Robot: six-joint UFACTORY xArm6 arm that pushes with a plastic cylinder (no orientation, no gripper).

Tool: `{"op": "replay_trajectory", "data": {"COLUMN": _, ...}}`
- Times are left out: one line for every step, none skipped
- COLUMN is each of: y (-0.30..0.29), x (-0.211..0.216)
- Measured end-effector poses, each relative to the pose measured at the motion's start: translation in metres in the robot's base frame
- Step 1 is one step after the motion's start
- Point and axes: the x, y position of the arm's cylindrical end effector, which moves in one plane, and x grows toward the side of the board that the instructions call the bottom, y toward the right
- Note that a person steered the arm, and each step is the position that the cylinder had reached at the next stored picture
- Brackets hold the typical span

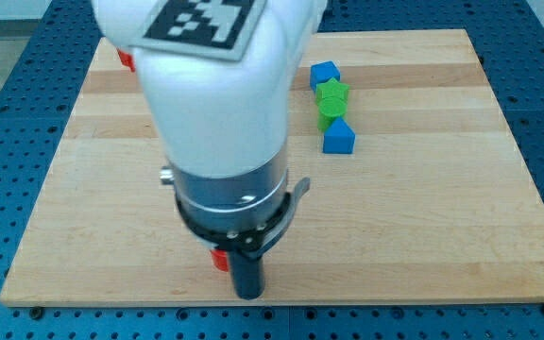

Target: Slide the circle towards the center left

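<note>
My arm fills the middle of the view. The dark rod ends in my tip (247, 295) near the board's bottom edge. A red block (218, 259) peeks out just left of the rod, mostly hidden by the arm, so its shape cannot be made out. It lies close beside the rod, slightly above my tip; I cannot tell whether they touch. A green circle is plainly visible.
A second red block (126, 59) shows at the top left, partly behind the arm. At the upper right a column runs downward: a blue block (325, 74), a green star (331, 93), another green block (330, 115) and a blue block (339, 138). The wooden board (442, 217) lies on a blue perforated table.
</note>
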Motion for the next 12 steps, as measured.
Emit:
{"op": "replay_trajectory", "data": {"y": -0.021, "x": -0.006}}
{"op": "replay_trajectory", "data": {"y": -0.025, "x": -0.025}}
{"op": "replay_trajectory", "data": {"y": -0.025, "x": -0.040}}
{"op": "replay_trajectory", "data": {"y": -0.025, "x": -0.061}}
{"op": "replay_trajectory", "data": {"y": -0.015, "x": -0.073}}
{"op": "replay_trajectory", "data": {"y": 0.009, "x": -0.078}}
{"op": "replay_trajectory", "data": {"y": 0.014, "x": -0.086}}
{"op": "replay_trajectory", "data": {"y": -0.013, "x": -0.089}}
{"op": "replay_trajectory", "data": {"y": -0.046, "x": -0.094}}
{"op": "replay_trajectory", "data": {"y": -0.047, "x": -0.098}}
{"op": "replay_trajectory", "data": {"y": -0.028, "x": -0.101}}
{"op": "replay_trajectory", "data": {"y": -0.029, "x": -0.114}}
